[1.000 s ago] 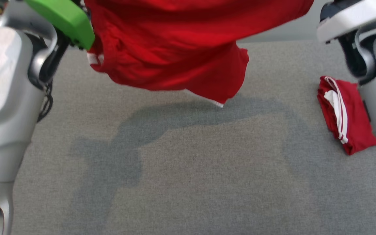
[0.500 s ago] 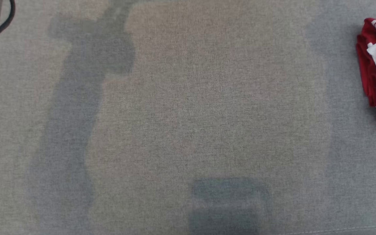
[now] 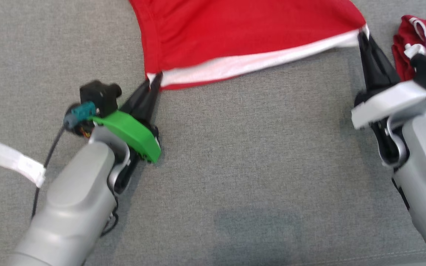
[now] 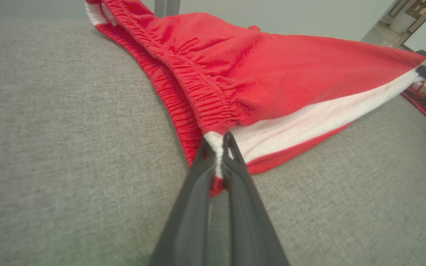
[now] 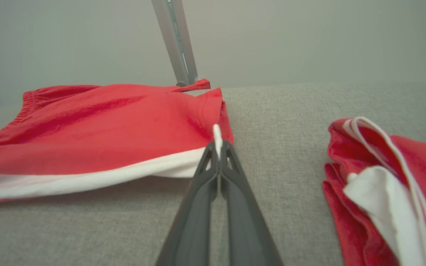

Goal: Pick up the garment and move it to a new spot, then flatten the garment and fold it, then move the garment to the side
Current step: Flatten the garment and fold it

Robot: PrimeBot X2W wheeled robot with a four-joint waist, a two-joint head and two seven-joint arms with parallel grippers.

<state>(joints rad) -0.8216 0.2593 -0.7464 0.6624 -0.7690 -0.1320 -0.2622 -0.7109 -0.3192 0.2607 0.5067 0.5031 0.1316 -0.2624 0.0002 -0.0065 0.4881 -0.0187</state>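
**While gripped at two corners, the garment (image 3: pixel 242 33) is held stretched over the bench (image 3: pixel 235 177)**

Where the two dark fingers of the left end effector (image 3: pixel 153 81) meet, they are closed on the garment's near left corner. In the left wrist view a white seam edge is pinched between the tips, and a little red cloth hangs below them. The right end effector (image 3: pixel 363 36) is likewise closed on the near right corner. In the right wrist view a small white tab of cloth stands up between its tips.

Between the two grips, the white band (image 3: pixel 257 61) along the near edge of the garment is drawn into an almost straight line. From that edge the red cloth is spread toward the far side of the bench, and the gathered waistband (image 4: pixel 198 92) is laid along the left side.

A green cover (image 3: pixel 131 135) is carried on the left wrist. A white tag (image 3: pixel 13 162) is seen to the left of the left forearm; whether it rests on the bench cannot be told.

Just right of the right end effector, a second garment (image 5: pixel 383 177), red with white stripes, is lying bunched on the bench, apart from the held one. In the right wrist view a metal strut (image 5: pixel 176 40) is seen beyond the far edge of the bench.
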